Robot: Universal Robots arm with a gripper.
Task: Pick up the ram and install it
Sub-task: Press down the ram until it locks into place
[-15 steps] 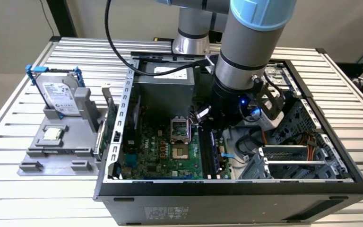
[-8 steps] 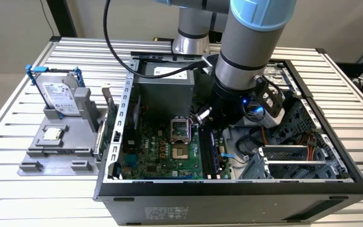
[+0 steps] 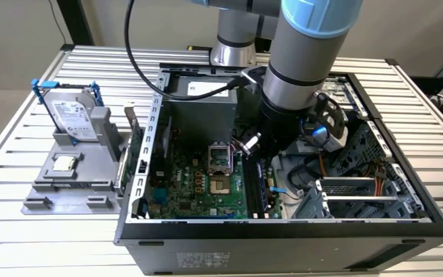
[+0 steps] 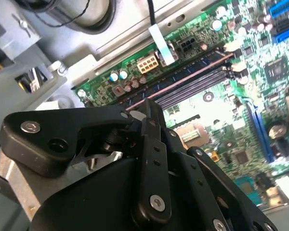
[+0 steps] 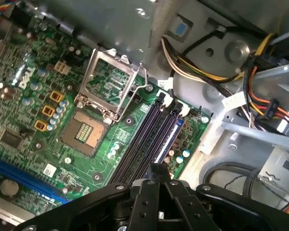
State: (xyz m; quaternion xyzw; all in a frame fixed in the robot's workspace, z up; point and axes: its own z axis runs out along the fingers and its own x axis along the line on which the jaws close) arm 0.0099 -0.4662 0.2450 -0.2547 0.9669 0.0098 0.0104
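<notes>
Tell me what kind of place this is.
Likely a robotics lab's PC-assembly test bench: an open computer case on a slatted aluminium table, a hard drive in a grey fixture beside it.

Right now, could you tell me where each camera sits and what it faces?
Exterior view: off the arm, above, looking down on the open case and arm.
First wrist view: on the arm, facing the motherboard; gripper in the foreground.
Second wrist view: on the arm, facing the same board, gripper in front.
Both wrist views share the memory slots.
</notes>
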